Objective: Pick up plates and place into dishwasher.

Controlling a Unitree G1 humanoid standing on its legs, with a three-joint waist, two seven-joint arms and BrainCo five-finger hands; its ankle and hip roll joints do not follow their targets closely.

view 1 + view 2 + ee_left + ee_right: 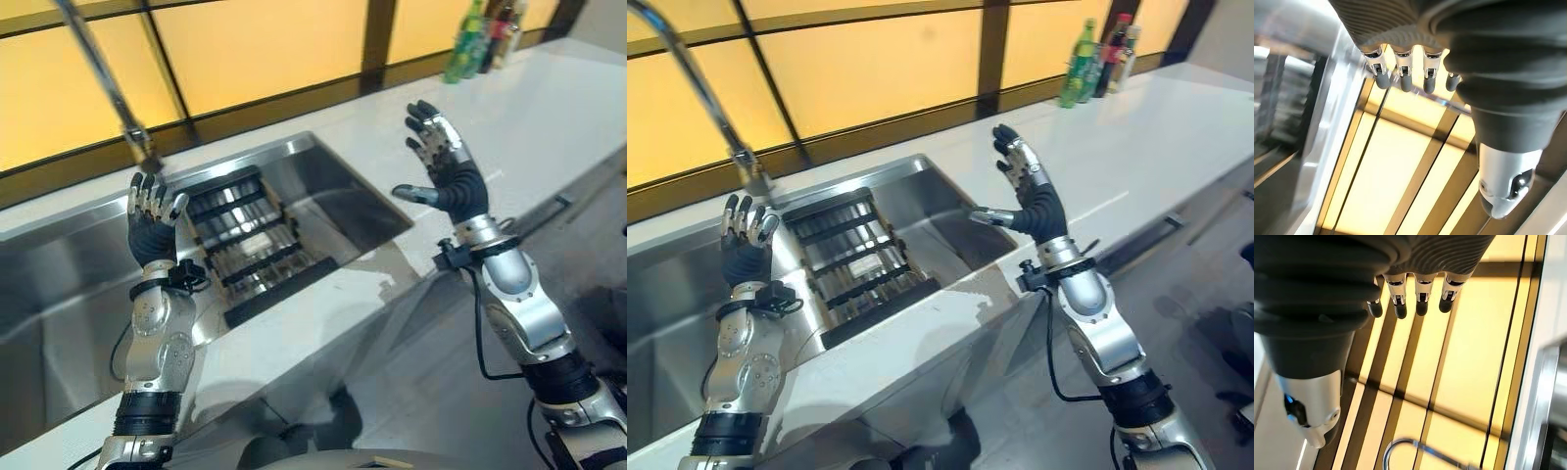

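Dish rack (pixel 250 245) with dark ribs sits inside a steel sink (pixel 333 181) set into a white counter (pixel 549 117). No plate is in either robot hand. The left robot hand (pixel 150 223) is raised above the sink's left side, fingers straight, holding nothing. The right robot hand (pixel 446 166) is raised over the counter, fingers spread, thumb out, holding nothing. A curved faucet (pixel 696 83) rises behind the sink. Bottles (pixel 1102 54) stand at the counter's far end.

The right hand (pixel 1327 308) with its dark ribbed cover holds its silver, dark-tipped fingers (pixel 1421 301) straight and empty against the amber glass window with dark bars (pixel 1469 362). At six o'clock curves a chrome tap spout (pixel 1410 446); at four o'clock runs a steel sink rim (pixel 1542 396).
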